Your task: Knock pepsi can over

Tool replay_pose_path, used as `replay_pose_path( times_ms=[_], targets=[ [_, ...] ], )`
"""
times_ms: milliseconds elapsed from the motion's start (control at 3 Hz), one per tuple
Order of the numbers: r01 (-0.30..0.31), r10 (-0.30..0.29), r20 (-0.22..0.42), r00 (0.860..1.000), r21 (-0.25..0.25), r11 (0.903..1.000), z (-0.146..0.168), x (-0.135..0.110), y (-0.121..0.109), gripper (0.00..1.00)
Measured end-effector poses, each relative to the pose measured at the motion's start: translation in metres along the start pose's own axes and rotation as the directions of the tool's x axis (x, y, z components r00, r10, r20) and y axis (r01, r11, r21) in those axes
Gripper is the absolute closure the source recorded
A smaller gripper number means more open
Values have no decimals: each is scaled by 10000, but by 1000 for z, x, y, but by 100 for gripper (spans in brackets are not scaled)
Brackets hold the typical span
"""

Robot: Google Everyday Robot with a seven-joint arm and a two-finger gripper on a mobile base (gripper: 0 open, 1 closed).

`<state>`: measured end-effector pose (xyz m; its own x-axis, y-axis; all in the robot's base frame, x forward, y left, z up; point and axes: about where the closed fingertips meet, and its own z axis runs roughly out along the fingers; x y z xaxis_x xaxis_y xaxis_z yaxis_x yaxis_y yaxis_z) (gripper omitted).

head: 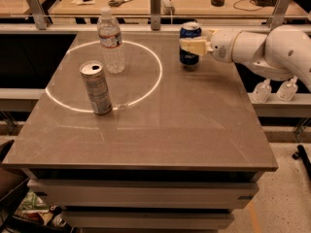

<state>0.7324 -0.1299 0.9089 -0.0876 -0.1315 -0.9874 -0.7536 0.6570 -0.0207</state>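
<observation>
The pepsi can point(190, 33) is dark blue with a silver top. It is held upright just above the grey table point(194, 130) near its back edge, right of the middle. My gripper point(187, 46) reaches in from the right on the white arm point(252, 47). It lies across the can's middle on the side facing the camera and hides part of the label. The can's base is just above the table top.
A clear water bottle point(111, 42) stands at the back left. A taller silver-grey can point(96, 87) stands at the left on a white ring of light point(155, 76). Two white spray bottles point(274, 89) sit beyond the table's right edge. A bench runs behind the table.
</observation>
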Motion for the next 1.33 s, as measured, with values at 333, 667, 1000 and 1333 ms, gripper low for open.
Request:
replay_pose_path(
  times_ms=[333, 667, 1000, 1333],
  targets=[
    [349, -339, -645, 9973, 147, 9993, -6, -11, -8, 100],
    [820, -768, -1638, 9835, 255, 9963, -12, -16, -14, 100],
    [1265, -1136, -2731, 9553, 299, 9915, -17, -13, -15, 100],
    [1673, -1442, -3801, 9136, 282, 9855, -25, -7, -12, 100]
  ],
)
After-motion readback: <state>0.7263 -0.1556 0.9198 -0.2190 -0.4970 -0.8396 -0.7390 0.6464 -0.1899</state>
